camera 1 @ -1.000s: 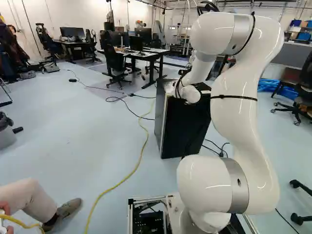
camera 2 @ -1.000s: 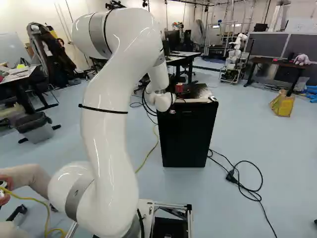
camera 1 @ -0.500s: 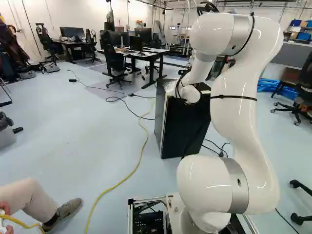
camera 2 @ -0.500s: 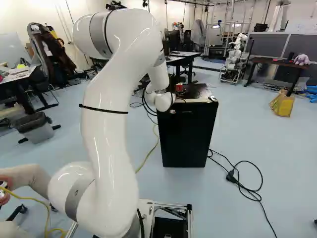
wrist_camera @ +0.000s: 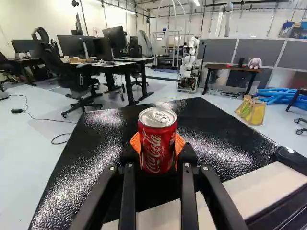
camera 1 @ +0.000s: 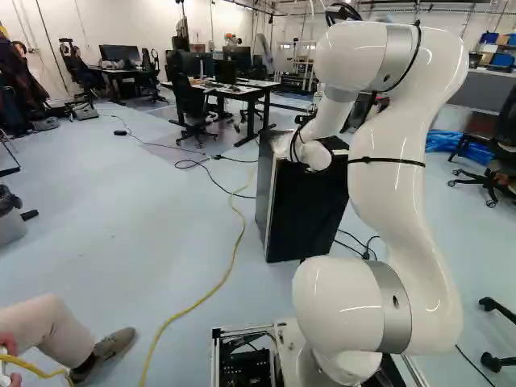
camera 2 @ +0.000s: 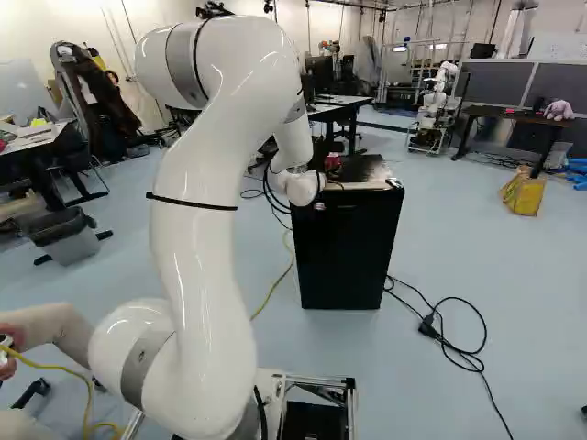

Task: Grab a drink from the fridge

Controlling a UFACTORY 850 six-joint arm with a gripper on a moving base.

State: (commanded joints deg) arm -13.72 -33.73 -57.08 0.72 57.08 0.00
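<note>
Speckled black fridge top (wrist_camera: 103,143) spread beneath the red can (wrist_camera: 157,129); the gripper (wrist_camera: 157,144) clamped it from left and right. Grabbing seemed done, carrying it away seemed left.

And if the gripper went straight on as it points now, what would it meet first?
Nothing close: past the red can between its pads, the way over the black fridge top looks free, though depth is unclear.

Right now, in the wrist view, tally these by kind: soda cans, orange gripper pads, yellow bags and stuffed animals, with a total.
Soda can: 1
Orange gripper pads: 2
Yellow bag: 1
Stuffed animal: 1
Total: 5
</note>
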